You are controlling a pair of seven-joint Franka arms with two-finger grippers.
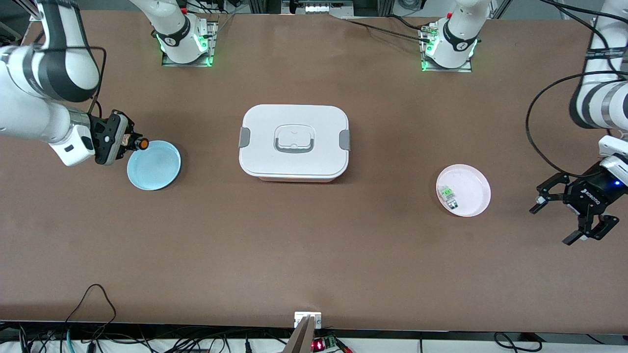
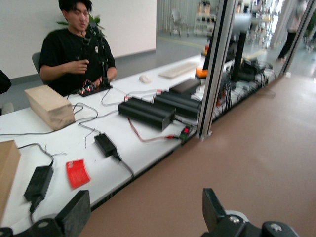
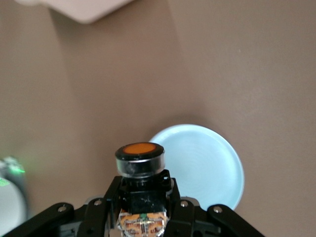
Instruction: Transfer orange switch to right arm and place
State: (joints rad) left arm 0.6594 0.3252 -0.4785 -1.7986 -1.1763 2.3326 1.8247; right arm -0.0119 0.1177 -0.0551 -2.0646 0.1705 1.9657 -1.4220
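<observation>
The orange switch (image 1: 142, 143) sits clamped in the right gripper (image 1: 131, 141) over the rim of the blue plate (image 1: 158, 176), so placing is the step in hand. Next it likely needs lowering onto the plate, then release. The left gripper (image 1: 569, 215) moves, fingers spread and empty, at the left arm's end of the table.

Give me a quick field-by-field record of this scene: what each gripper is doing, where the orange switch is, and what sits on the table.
right gripper: shut on the tiny black-bodied orange switch, over the rim of the round light-blue plate
left gripper: open, holding nothing, moving at the left arm's end of the table
orange switch: in the air, orange face away from the blue plate, not yet placed
round pink plate: holds a small clear-grey part with a green label
white lidded box with grey clips: closed, between the two plates
</observation>
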